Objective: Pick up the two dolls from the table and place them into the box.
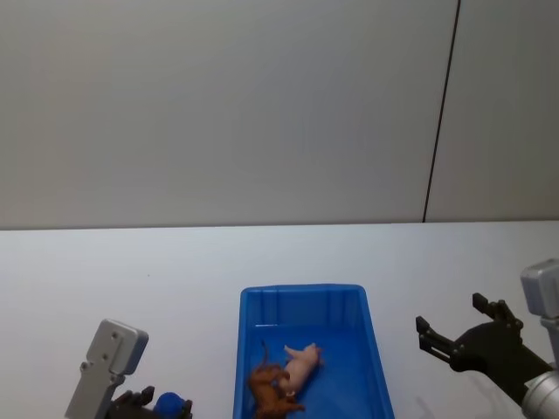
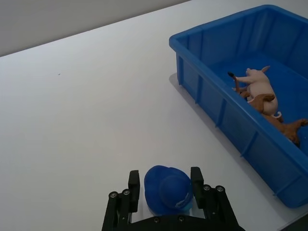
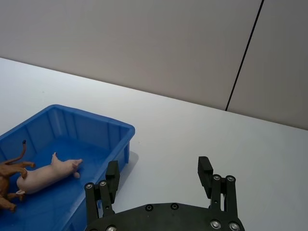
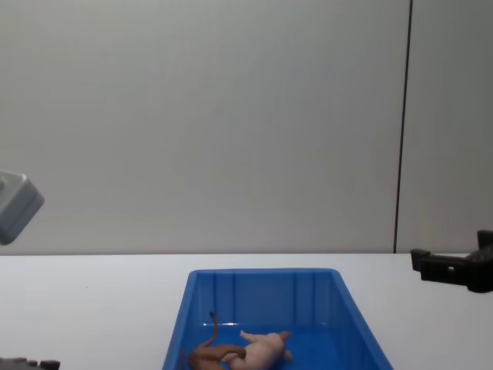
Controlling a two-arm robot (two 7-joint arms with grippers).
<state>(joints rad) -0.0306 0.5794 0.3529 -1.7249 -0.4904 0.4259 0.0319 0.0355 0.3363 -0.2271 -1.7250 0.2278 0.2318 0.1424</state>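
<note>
Lying nearest the robot inside the blue box, the brown lion doll rested on its side on the box floor, its thin tail pointing toward the far wall. The pink pig doll lay on its side just beyond, touching the lion, with its snout toward the box's right wall. Both dolls reached into the far half of the box. The left gripper sat low over the white table, to the left of the box and well apart from it. Its fingers were closing around a small blue cap-shaped object between them. The right gripper hovered above the table on the right of the box, just beside its right wall in the right wrist view. Its fingers stood wide apart with nothing between them. The box stood at the table's near centre, between the two grippers, its long side running away from the robot. Behind the table rose a plain grey wall with one dark vertical seam toward the right.
</note>
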